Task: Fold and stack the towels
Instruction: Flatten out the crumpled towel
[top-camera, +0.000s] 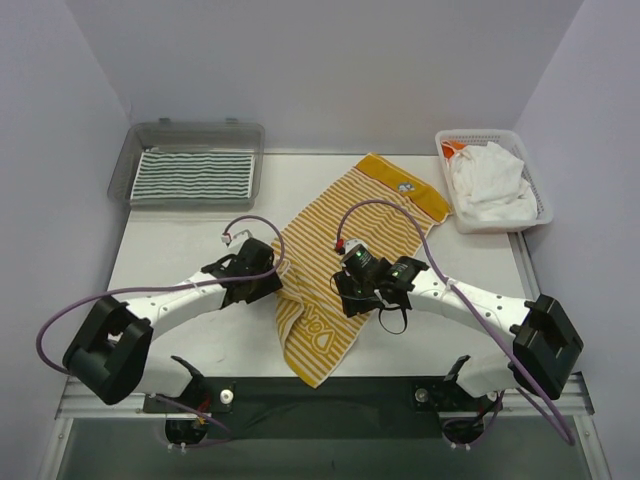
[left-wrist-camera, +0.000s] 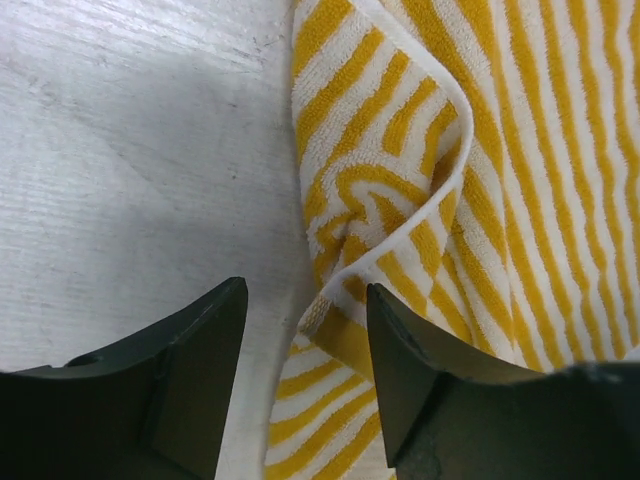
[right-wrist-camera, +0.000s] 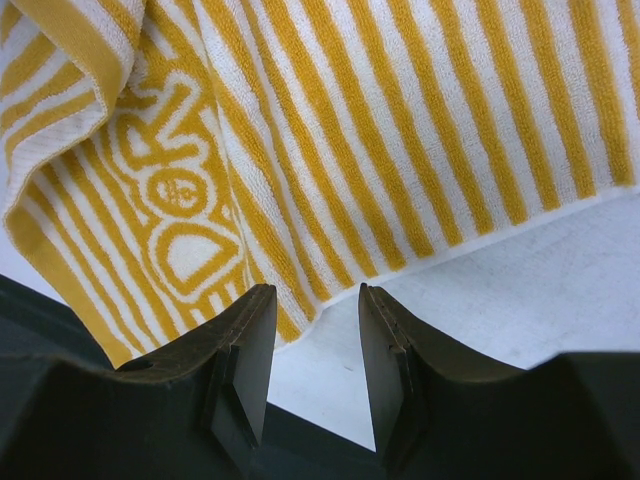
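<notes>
Top external view: the yellow-and-white striped towel (top-camera: 340, 255) lies diagonally on the white table (top-camera: 180, 250). It is rumpled, with its left edge bunched and curled over. A solid yellow band with a small patch crosses its far end, and yellow lettering is woven in near its near end. The pile is soft, looped terry with a white hem. The left end effector (top-camera: 272, 288) sits at the towel's left edge, fingers (left-wrist-camera: 190, 380) spread with the curled edge between them. The right end effector (top-camera: 352, 300) hovers at the towel's right edge, fingers (right-wrist-camera: 230, 370) likewise parted and empty. Far left of the towel, a clear grey plastic tray (top-camera: 190, 128) holds a folded green-and-white striped towel (top-camera: 195, 175). Far right, a white mesh basket (top-camera: 545, 205) holds crumpled white towels (top-camera: 490, 185).
</notes>
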